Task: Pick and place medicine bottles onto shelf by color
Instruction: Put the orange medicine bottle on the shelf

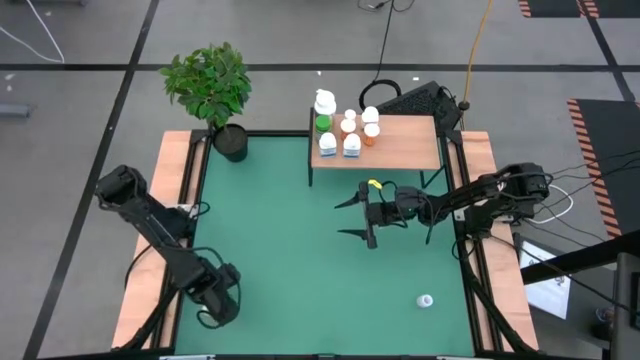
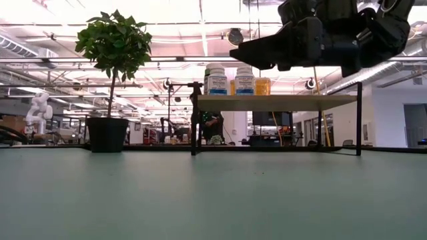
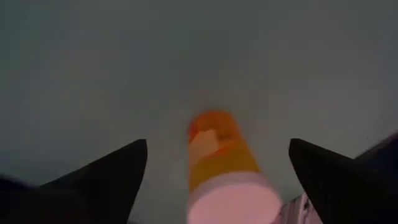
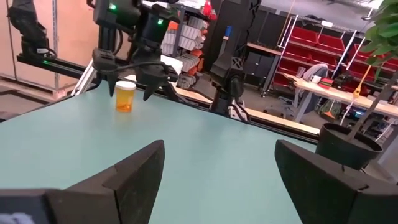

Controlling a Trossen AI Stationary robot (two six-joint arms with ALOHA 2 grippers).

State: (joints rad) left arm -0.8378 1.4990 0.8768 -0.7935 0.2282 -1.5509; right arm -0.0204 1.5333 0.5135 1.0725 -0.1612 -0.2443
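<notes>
An orange medicine bottle (image 4: 125,96) with a white cap stands upright on the green mat near its left front corner. My left gripper (image 4: 127,78) hangs over it, pointing down and open, with one finger on each side of the bottle (image 3: 219,163) and clear of it. In the high view the left gripper (image 1: 215,295) hides this bottle. The shelf (image 1: 405,140) stands at the far edge with several bottles (image 1: 345,130) grouped on its left part. A small white bottle (image 1: 425,300) sits on the mat at the near right. My right gripper (image 1: 342,218) hovers level and open in front of the shelf.
A potted plant (image 1: 212,85) stands at the mat's far left corner. Wooden side rails (image 1: 160,240) run along both sides of the mat. The middle of the mat (image 1: 290,240) is bare between the two arms.
</notes>
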